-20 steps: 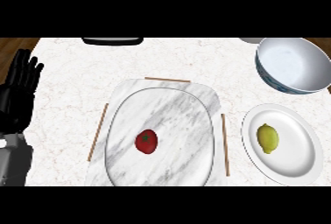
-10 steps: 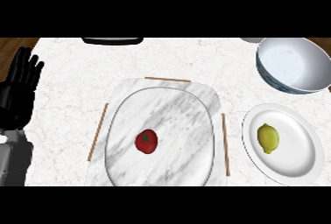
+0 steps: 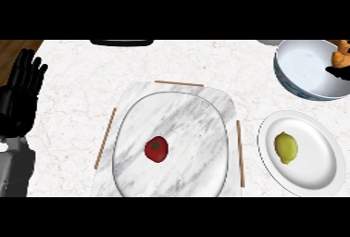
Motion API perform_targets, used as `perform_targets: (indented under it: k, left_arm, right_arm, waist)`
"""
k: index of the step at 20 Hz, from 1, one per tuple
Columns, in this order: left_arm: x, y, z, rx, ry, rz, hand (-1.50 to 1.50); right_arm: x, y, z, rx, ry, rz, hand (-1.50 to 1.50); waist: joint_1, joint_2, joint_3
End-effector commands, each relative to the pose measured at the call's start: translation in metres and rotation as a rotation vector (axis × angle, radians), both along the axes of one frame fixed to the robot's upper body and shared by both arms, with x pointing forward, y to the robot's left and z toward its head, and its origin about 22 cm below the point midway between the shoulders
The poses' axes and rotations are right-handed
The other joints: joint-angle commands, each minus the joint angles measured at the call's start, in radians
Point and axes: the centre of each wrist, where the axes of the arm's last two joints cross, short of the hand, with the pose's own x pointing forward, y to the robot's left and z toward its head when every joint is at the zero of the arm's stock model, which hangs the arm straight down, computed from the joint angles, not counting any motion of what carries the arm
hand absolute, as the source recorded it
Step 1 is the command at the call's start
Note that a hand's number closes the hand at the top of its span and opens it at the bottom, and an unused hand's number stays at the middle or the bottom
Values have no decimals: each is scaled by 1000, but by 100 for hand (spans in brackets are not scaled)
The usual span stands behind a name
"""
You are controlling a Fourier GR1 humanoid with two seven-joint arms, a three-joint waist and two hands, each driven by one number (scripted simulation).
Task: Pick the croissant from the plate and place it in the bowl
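- The left hand rested at the left edge of the head view, fingers straight and pointing up, holding nothing, over the edge of the white counter.
- The right hand showed only as a few dark fingers at the right edge, over the rim of the bowl; whether those fingers were curled or straight could not be told.
- The croissant, an orange-brown piece cut off by the right edge, sat just above those fingers, over the right side of the bowl; whether it touched the bowl could not be told.
- The bowl, white inside with a blue patterned outer wall, stood at the upper right of the counter.
- Below it lay a small white plate with a yellow-green lemon on its left half.
- In the middle sat a large marble oval platter on a marble board, thin wooden strips along the board's left, top and right sides.
- A red tomato with a green stem spot lay on the platter, left of its centre.
- A dark flat object lay at the counter's far edge; it was cut off by the view.
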Motion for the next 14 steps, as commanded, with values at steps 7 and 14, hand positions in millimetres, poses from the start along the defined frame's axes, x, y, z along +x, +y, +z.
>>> perform_targets:
  k: [7,14]
  left_arm:
    - [0,-1,-1,-8,-1,-13,0]
    - [-4,5,-2,-5,-7,-17,0]
  right_arm:
    - [1,5,-52,294,-46,-121,-150]
    - [-10,-9,-56,394,-392,-174,-150]
  waist:
    - [13,8,2]
    - [-1,3,2]
